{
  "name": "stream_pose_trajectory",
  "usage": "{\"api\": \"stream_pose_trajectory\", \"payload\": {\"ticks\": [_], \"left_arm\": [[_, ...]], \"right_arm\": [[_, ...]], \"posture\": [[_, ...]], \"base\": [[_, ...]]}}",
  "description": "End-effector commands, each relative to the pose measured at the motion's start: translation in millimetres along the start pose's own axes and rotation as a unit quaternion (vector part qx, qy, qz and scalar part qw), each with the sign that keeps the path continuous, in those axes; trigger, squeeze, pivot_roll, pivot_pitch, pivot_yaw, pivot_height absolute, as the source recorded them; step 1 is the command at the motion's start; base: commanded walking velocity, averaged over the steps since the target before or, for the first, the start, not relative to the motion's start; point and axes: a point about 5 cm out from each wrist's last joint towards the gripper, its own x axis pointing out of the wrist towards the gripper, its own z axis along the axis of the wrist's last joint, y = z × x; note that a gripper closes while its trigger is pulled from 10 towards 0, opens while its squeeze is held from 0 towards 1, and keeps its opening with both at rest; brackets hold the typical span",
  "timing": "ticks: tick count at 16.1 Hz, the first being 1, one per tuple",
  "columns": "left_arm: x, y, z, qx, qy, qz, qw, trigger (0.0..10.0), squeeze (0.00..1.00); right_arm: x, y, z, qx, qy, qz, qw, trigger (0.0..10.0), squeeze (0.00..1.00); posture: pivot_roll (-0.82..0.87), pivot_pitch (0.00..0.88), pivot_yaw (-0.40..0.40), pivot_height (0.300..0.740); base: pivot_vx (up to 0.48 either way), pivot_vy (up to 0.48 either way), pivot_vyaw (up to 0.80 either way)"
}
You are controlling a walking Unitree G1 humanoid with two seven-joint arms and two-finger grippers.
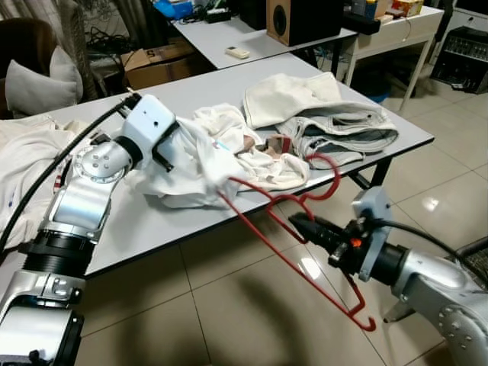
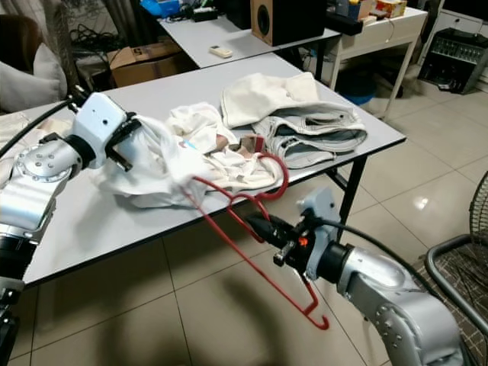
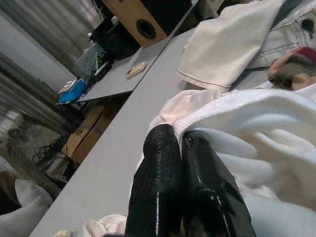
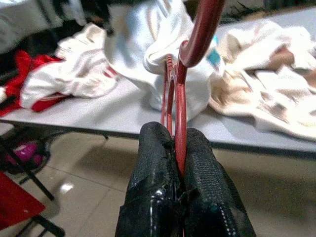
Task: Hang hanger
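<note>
Left eye view looks down on a grey table [image 1: 396, 126] whose near edge runs from the lower left up toward the right corner, with bare tiled floor [image 1: 252, 305] in front of it and open room beyond the right end. The red hanger [image 1: 301, 252] hangs out past that near edge over the floor, tilted, its hook [image 1: 328, 179] curling up by the table edge and its far arm pushed into a white garment [image 1: 191, 164]. The right gripper [image 1: 301, 223], just off the table edge, has its black fingers [image 4: 158, 163] pressed together on the hanger's thin red neck. The left gripper [image 3: 180, 143] is over the left part of the table, fingers closed on a fold of the white garment, lifting it off the tabletop. Where the hanger's tip ends inside the cloth is hidden. Further right lie a cream cloth [image 1: 286, 95] and folded pale jeans [image 1: 343, 133]. Behind stands a second table [image 1: 229, 34] with a speaker [image 1: 293, 19].
</note>
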Motion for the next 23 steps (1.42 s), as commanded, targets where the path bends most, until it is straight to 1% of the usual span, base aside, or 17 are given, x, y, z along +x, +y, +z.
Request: {"api": "stream_pose_trajectory", "payload": {"ticks": [1,2,3,4,7,10,11,12,13,14,15,16,17,18,19,20,23], "left_arm": [[-1.6,9.4,6,0.001,-0.011,0.021,1.0,0.0,0.0],[-0.2,10.1,6,0.0,-0.012,0.023,1.0,0.0,0.0],[0.6,9.9,6,0.0,-0.012,0.024,1.0,0.0,0.0],[2.1,6.6,3,0.006,-0.006,0.017,1.0,0.0,0.0],[1.7,4.5,-1,0.005,0.002,0.013,1.0,0.0,0.0],[1.1,4.1,-1,0.005,-0.004,-0.003,1.0,0.0,0.0],[0.6,4.4,-2,0.006,0.0,-0.002,1.0,0.0,0.0],[0.3,4.6,-3,0.006,0.002,-0.002,1.0,0.3,0.0],[-2.1,6.2,-8,0.007,0.015,0.003,1.0,8.5,0.0],[-5.9,6.9,-14,-0.009,0.026,-0.002,1.0,10.0,0.0],[-9.3,7.8,-16,-0.025,0.021,-0.006,0.999,10.0,1.0],[-12.0,5.3,-16,-0.037,0.02,-0.026,0.999,10.0,1.0],[-13.7,2.8,-15,-0.034,0.022,-0.045,0.998,10.0,1.0],[-15.7,-0.3,-15,-0.036,0.025,-0.066,0.997,10.0,1.0],[-18.2,-3.3,-16,-0.033,0.033,-0.087,0.995,10.0,1.0],[-19.1,-4.2,-16,-0.031,0.036,-0.093,0.995,10.0,1.0],[-28.4,0.0,-24,-0.037,0.055,-0.075,0.995,10.0,1.0]], "right_arm": [[0.0,8.9,-4,0.001,0.014,0.034,0.999,10.0,0.0],[-2.0,20.3,-9,0.008,0.019,0.079,0.997,10.0,0.0],[-1.9,22.8,-10,0.013,0.012,0.086,0.996,10.0,0.0],[-0.6,20.6,-6,0.04,-0.029,0.072,0.996,10.0,0.0],[-4.0,21.7,-2,0.045,-0.037,0.085,0.995,10.0,0.0],[-4.7,20.8,3,0.078,-0.086,0.12,0.986,10.0,0.0],[-3.4,19.5,3,0.078,-0.086,0.118,0.986,10.0,0.0],[-3.0,19.3,3,0.078,-0.085,0.118,0.986,10.0,0.0],[-1.5,14.9,1,0.062,-0.076,0.094,0.991,10.0,0.0],[-1.1,7.4,-2,0.04,-0.061,0.053,0.996,10.0,0.0],[-0.2,-1.9,-3,0.017,-0.047,0.003,0.999,10.0,0.0],[1.3,-11.7,-4,0.006,-0.038,-0.042,0.998,10.0,0.0],[3.7,-19.9,-3,0.004,-0.041,-0.079,0.996,10.0,0.0],[6.2,-23.0,-2,0.006,-0.046,-0.092,0.995,10.0,0.0],[9.9,-23.1,0,0.008,-0.055,-0.09,0.994,10.0,0.0],[11.4,-22.7,0,0.006,-0.057,-0.087,0.995,10.0,0.0],[19.3,-19.4,12,-0.003,-0.094,-0.072,0.993,10.0,0.0]], "posture": [[-0.12,0.0,0.128,0.74],[-0.12,0.0,0.138,0.74],[-0.12,0.0,0.138,0.74],[-0.12,0.0,0.142,0.74],[-0.12,0.0,0.144,0.74],[-0.1,0.0,0.142,0.74],[-0.1,0.0,0.141,0.74],[-0.1,0.0,0.141,0.74],[-0.09,0.0,0.141,0.74],[-0.09,0.0,0.144,0.74],[-0.09,0.0,0.146,0.74],[-0.09,0.0,0.146,0.74],[-0.09,0.0,0.148,0.74],[-0.09,0.0,0.147,0.74],[-0.08,0.0,0.139,0.74],[-0.08,0.0,0.139,0.74],[-0.07,0.0,0.127,0.74]], "base": [[0.0,0.0,0.0],[0.0,0.0,0.0],[0.0,0.0,0.0],[0.0,0.0,0.0],[0.0,0.0,0.0],[0.0,0.0,0.0],[0.0,0.0,0.0],[0.0,0.0,0.0],[0.0,0.0,0.0],[0.0,0.0,0.0],[0.0,0.0,0.0],[0.0,0.0,0.0],[0.0,0.0,0.0],[0.0,0.0,0.0],[0.0,0.0,0.0],[0.0,0.0,0.0],[0.0,0.0,0.0]]}}
